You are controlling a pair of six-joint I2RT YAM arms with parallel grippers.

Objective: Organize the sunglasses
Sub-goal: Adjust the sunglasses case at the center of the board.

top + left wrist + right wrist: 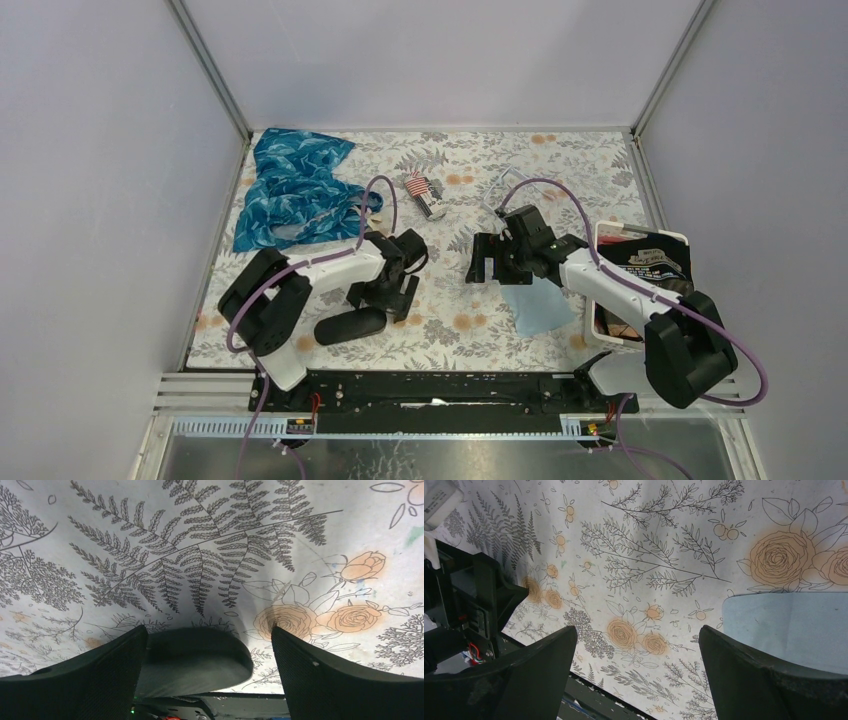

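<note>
The brown-lensed sunglasses do not show clearly in any view. A black oval glasses case (350, 325) lies on the floral tablecloth near the front left. My left gripper (380, 298) hangs just above its far end. In the left wrist view the case's rounded end (195, 655) lies between the spread fingers of that gripper (207, 637), close to the right finger. My right gripper (492, 266) is open and empty over bare tablecloth at the centre, with nothing between its fingers in the right wrist view (636, 640).
A light blue cloth (540, 305) lies under the right arm and shows in the right wrist view (789, 625). A white tray (597, 250) with dark contents stands at the right. A blue patterned cloth (295, 185) lies at the back left, with a small striped item (420, 188) beside it.
</note>
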